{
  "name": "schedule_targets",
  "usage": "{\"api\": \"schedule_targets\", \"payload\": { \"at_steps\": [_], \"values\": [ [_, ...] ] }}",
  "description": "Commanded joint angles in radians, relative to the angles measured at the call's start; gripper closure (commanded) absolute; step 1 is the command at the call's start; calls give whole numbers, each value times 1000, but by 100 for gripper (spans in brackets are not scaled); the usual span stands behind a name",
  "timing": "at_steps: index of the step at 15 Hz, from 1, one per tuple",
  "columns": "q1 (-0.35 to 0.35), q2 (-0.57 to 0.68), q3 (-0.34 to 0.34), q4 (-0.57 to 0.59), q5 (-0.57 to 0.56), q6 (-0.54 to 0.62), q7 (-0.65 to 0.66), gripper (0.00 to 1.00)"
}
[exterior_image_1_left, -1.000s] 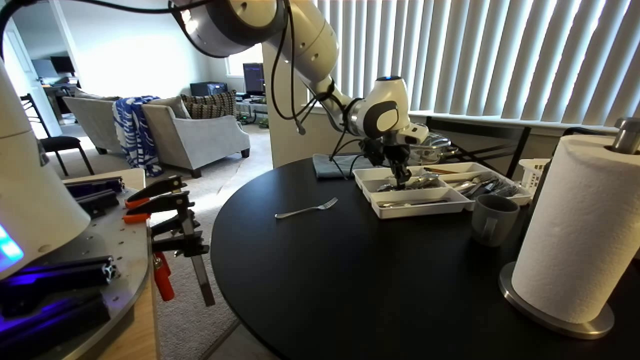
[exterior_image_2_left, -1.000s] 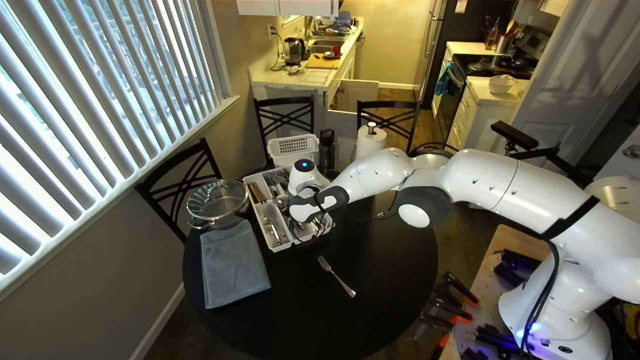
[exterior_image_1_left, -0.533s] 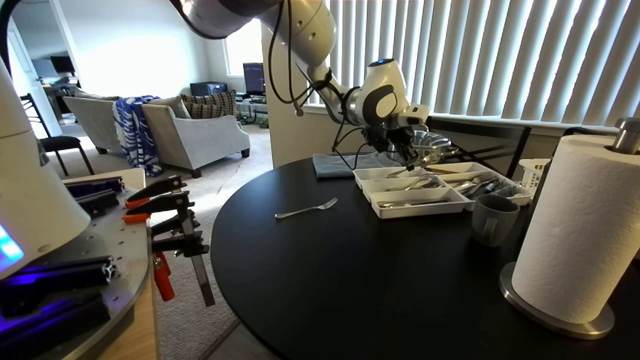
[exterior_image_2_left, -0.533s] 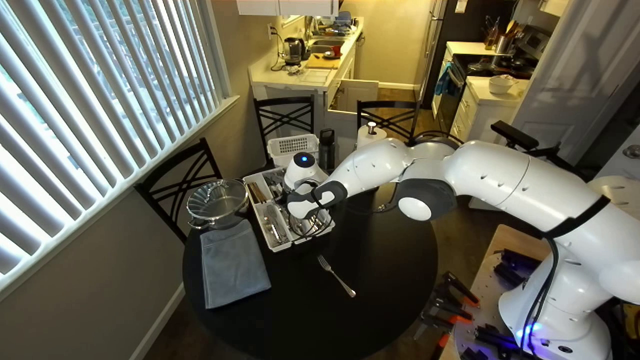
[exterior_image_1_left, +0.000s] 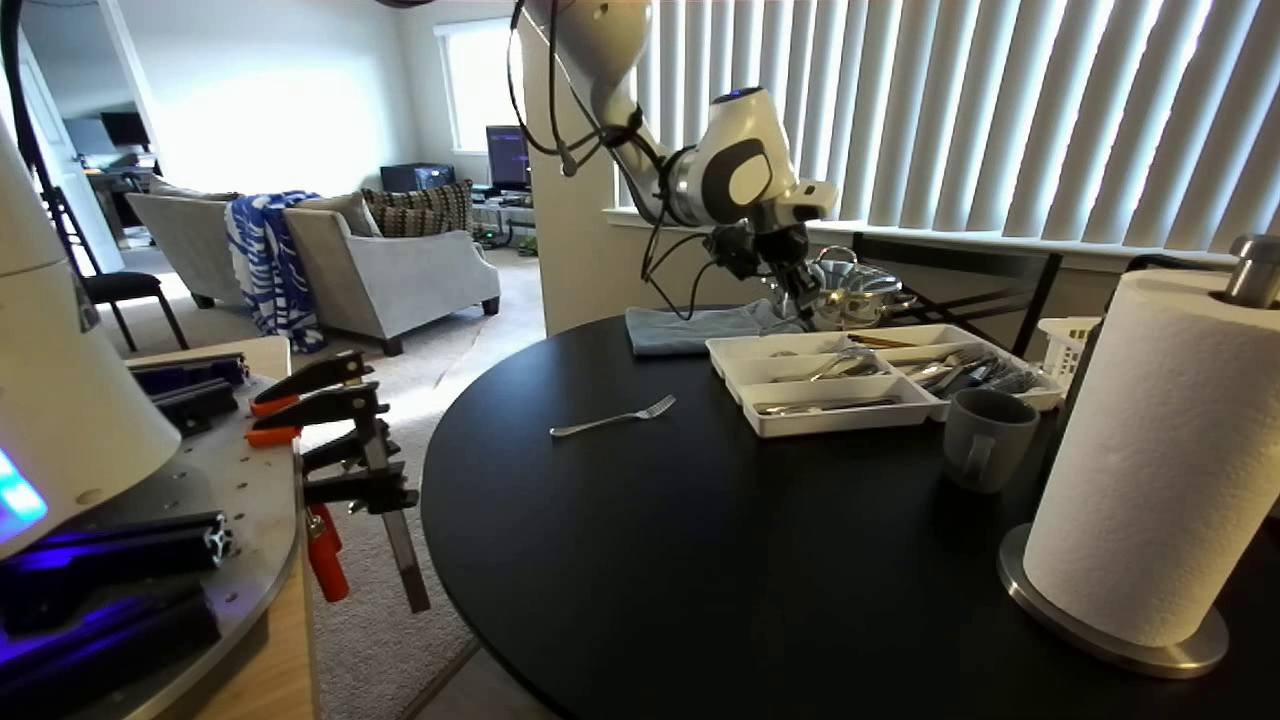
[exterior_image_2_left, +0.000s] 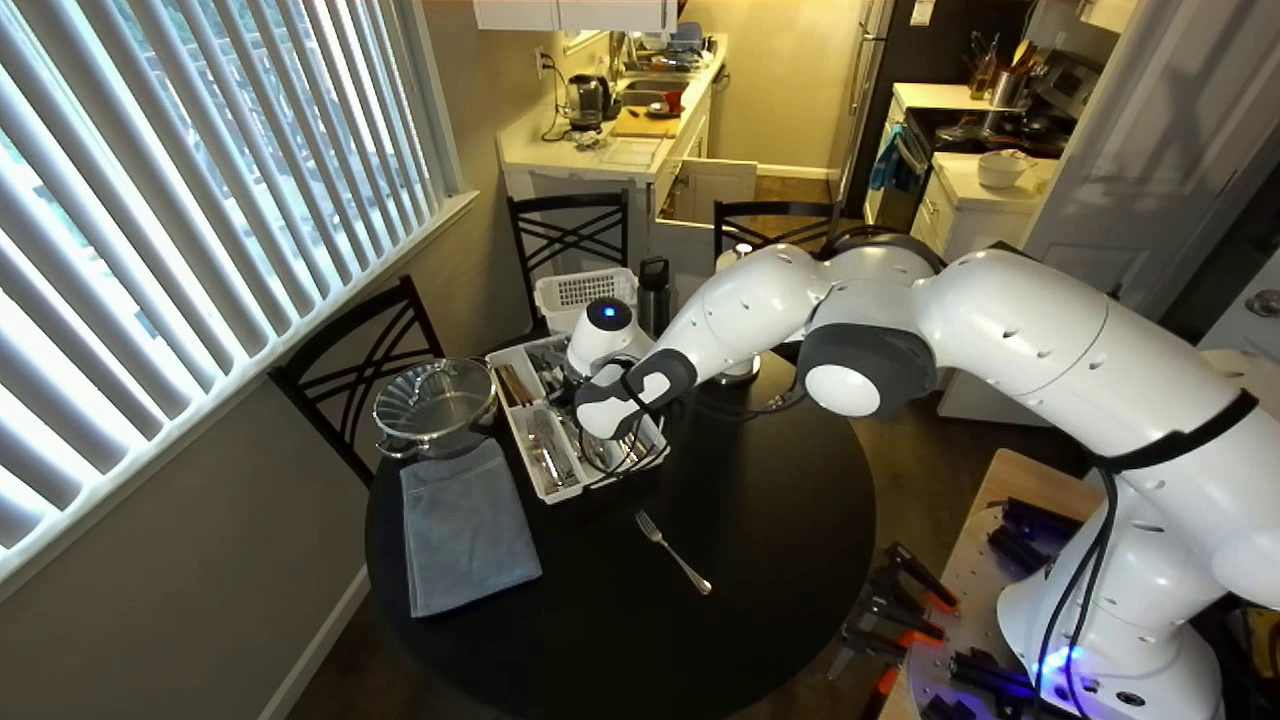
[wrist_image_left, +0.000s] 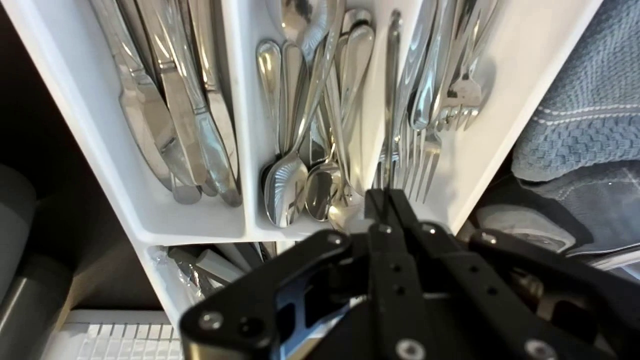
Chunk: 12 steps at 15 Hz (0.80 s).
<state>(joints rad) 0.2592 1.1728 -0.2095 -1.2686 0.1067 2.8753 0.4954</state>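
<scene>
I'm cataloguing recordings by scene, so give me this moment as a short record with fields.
Tool: shut, apparently on a thin utensil seen edge-on, exact kind unclear
Tool position: above the white tray
Tray contents: knives, spoons and forks in separate compartments
Off the tray: a loose fork on the black table
Nearby: folded blue-gray towel, gray mug, paper towel roll upright on its stand

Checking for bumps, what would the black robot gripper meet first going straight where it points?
The gripper, seemingly pinching a thin silver utensil, would likely meet the white plastic cutlery tray, its divider or adjacent silver cutlery; depth is unclear.
</scene>
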Motion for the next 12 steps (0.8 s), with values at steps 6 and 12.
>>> {"api": "schedule_targets", "payload": {
  "at_steps": [6,12],
  "values": [
    [175,-299,-97,-430,-34,42,21,99],
    [243,-428,-108,-714,-17,118,25,99]
  ]
}}
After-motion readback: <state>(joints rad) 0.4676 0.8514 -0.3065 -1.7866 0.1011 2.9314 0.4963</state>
